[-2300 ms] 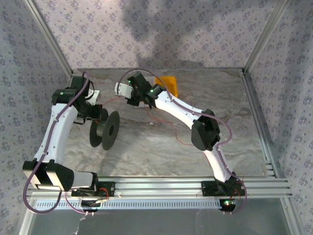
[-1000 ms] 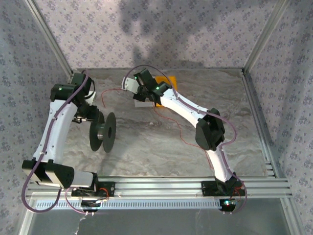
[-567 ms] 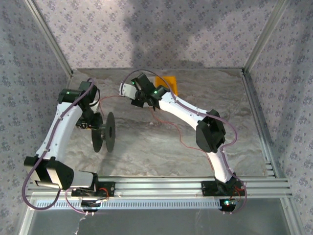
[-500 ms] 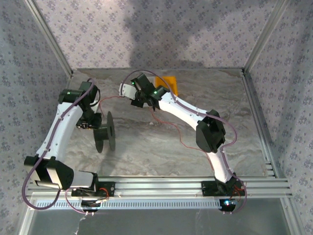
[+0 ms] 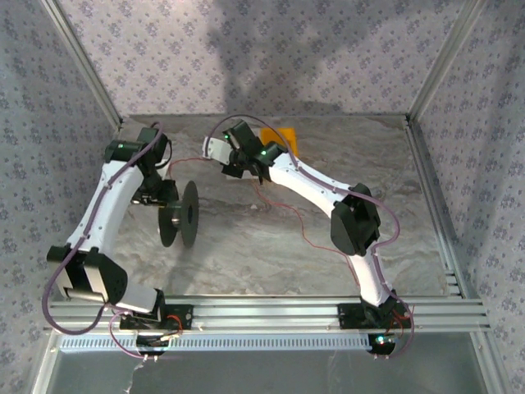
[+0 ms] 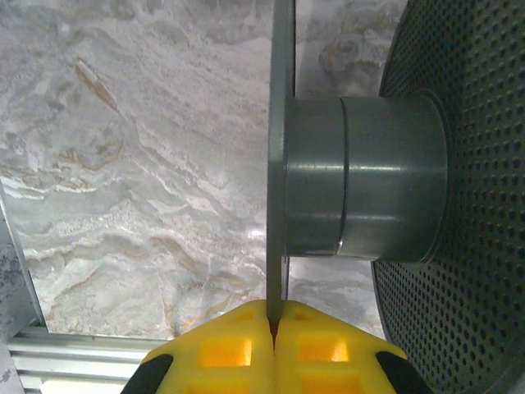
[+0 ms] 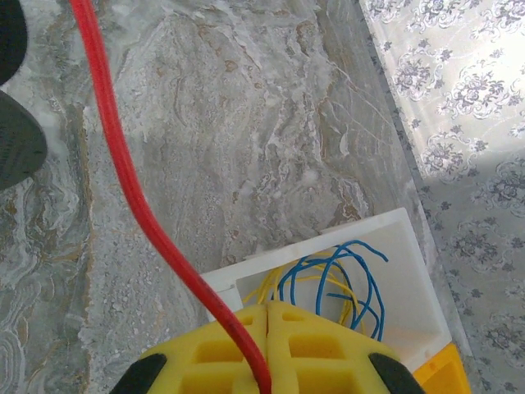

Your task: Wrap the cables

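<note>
Wrapping looks barely begun: my left claw [image 6: 273, 322] is clamped on the thin rim of the black spool [image 6: 361, 189], whose hub is bare, my right claw [image 7: 261, 349] pinches the red cable [image 7: 123, 176], and the rest trails loose across the table [image 5: 246, 254].

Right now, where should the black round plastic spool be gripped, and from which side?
On the black spool, probably the rim of the thin solid flange, approached edge-on from outside the disc: that flange is slim enough for nearly shut jaws, while the round hub looks too wide. The left gripper pinches it exactly so.
</note>
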`<state>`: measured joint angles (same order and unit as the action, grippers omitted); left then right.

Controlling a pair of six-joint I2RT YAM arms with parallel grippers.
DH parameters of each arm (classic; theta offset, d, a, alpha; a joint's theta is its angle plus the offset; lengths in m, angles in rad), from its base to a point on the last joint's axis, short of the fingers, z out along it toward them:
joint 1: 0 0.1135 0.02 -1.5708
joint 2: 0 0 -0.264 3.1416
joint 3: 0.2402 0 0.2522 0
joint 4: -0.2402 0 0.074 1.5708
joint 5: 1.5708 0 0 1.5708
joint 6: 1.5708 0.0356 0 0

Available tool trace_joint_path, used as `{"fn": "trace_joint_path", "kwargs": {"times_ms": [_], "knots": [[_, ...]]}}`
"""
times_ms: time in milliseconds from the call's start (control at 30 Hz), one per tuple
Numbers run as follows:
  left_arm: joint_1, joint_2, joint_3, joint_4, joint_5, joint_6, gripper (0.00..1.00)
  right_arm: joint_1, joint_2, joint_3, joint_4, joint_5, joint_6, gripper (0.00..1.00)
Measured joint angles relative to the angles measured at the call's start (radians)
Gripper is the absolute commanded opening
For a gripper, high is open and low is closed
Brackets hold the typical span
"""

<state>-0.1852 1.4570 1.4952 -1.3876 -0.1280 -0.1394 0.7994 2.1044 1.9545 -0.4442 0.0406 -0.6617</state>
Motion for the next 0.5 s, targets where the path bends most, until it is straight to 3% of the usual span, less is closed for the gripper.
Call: {"fn": "trace_joint_path", "kwargs": {"times_ms": [500], "knots": [[0.035,0.173,0.165,0.064,0.006,0.045,0.0,-0.036,0.0,0.014,-0.016,0.0,0.001,0.0]]}}
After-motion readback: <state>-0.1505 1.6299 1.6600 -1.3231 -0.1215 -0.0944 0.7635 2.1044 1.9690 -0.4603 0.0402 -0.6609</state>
